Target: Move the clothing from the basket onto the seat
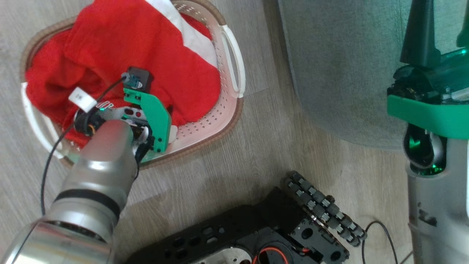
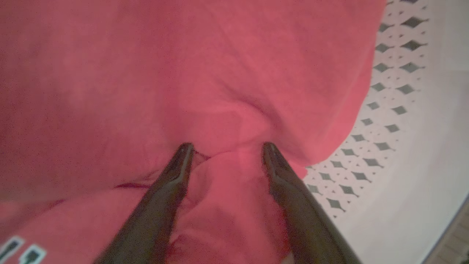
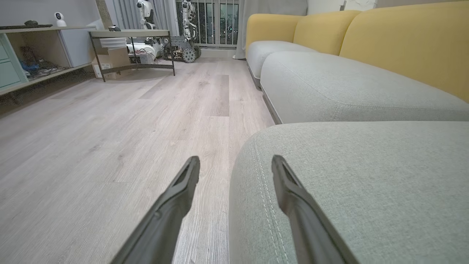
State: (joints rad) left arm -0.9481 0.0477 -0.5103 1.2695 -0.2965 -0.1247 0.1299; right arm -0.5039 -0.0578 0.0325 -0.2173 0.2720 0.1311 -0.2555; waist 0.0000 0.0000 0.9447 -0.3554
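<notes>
Clothing [image 2: 220, 73] touched by left pincer [image 2: 225, 148] inside basket [image 2: 399, 121].
Jaws are spread wide with nothing gripped; a red fold is bunched between them.

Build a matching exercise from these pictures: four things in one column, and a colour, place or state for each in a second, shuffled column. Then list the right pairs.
Column one
1. clothing
2. basket
3. seat
4. left gripper

Column two
A. grey-green, beside the basket
B. red, heaped in the basket
C. cream, perforated, brown rim
D. open, fingertips at the clothing

Pairs: 1-B, 2-C, 3-A, 4-D
</notes>
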